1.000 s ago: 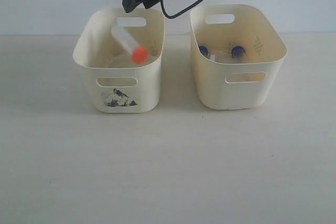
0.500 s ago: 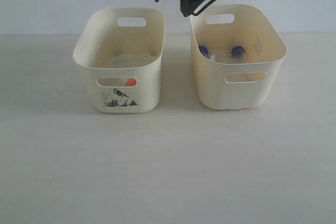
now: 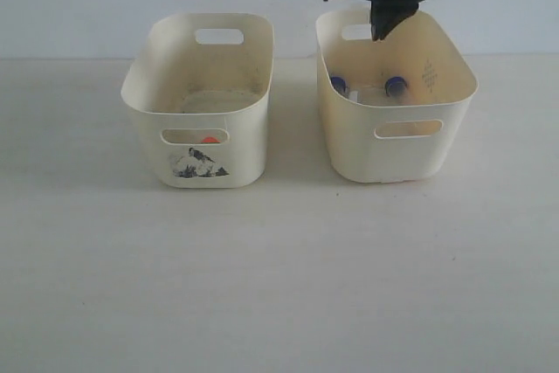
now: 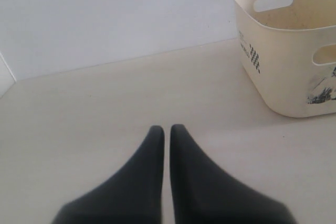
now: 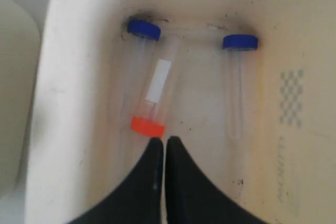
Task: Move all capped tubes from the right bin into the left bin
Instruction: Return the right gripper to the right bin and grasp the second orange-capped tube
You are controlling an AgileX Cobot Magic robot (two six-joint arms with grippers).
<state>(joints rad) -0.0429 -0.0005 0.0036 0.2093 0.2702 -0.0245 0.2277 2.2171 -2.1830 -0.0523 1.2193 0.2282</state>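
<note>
R gripper (image 3: 382,32) hangs over the right bin (image 3: 454,102), tips pressed together, empty. Inside I see 2 blue-capped tubes (image 5: 143,30) (image 5: 240,42) plus an orange-capped tube (image 5: 147,125). A second orange cap (image 3: 210,138) shows thru the left bin (image 3: 144,107) front slot. L gripper (image 4: 163,129) is closed too, over the table (image 4: 79,114).

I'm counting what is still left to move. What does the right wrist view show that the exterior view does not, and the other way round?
Only the right wrist view: an orange-capped tube lying in the right bin, plus the clear bodies of the two blue-capped tubes. Only the exterior view: the left bin from the front, with its mountain picture and an orange cap behind the slot. Both: the right bin, the blue caps and the right gripper over that bin.
</note>
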